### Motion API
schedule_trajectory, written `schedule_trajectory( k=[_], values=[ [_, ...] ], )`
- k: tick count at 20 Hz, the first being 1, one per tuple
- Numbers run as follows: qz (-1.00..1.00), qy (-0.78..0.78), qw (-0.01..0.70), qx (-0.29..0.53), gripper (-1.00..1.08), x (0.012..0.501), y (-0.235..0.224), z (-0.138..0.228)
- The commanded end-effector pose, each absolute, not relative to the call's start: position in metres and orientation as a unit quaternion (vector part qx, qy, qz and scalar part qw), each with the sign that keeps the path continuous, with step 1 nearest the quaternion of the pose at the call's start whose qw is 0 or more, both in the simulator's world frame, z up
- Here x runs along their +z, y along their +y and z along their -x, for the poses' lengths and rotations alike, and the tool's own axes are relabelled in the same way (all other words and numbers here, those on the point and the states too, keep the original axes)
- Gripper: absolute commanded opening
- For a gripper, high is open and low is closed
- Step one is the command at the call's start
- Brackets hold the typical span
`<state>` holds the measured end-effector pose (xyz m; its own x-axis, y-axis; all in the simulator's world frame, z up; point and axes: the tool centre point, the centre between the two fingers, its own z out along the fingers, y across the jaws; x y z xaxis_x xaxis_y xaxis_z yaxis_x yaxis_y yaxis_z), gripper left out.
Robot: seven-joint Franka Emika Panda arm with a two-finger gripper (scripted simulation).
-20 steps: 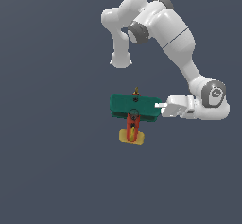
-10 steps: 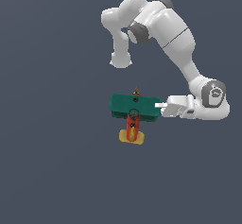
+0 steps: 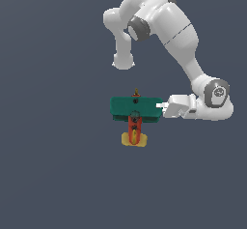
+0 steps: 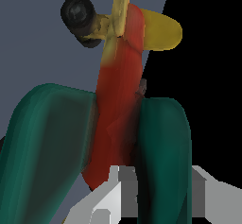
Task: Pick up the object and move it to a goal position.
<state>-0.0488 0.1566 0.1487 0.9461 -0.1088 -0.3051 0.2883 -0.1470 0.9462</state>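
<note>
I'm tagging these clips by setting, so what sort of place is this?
Most likely a bare simulated workspace, not a real room: a flat, featureless grey ground, a white robot arm, and one toy biplane at its gripper.

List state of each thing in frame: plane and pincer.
Small toy biplane with teal-green wings, red-orange body and yellow tail: level, wing end on the exterior view's right at the pincer.
White pincer: at that wing end, fingers on either side of the wing; firmness of grip cannot be told.
</note>
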Motion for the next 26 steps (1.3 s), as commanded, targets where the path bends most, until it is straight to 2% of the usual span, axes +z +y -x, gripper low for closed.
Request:
schedule_trajectory(
  k=[1, 13, 26],
  values=[
    [-0.741, 0.06, 0.651, -0.154, -1.0, 0.153, 0.149, 0.051],
    [-0.741, 0.061, 0.65, -0.156, -1.0, 0.198, 0.095, 0.069],
    [-0.742, 0.061, 0.649, -0.157, -1.0, 0.273, 0.007, 0.098]
  ],
)
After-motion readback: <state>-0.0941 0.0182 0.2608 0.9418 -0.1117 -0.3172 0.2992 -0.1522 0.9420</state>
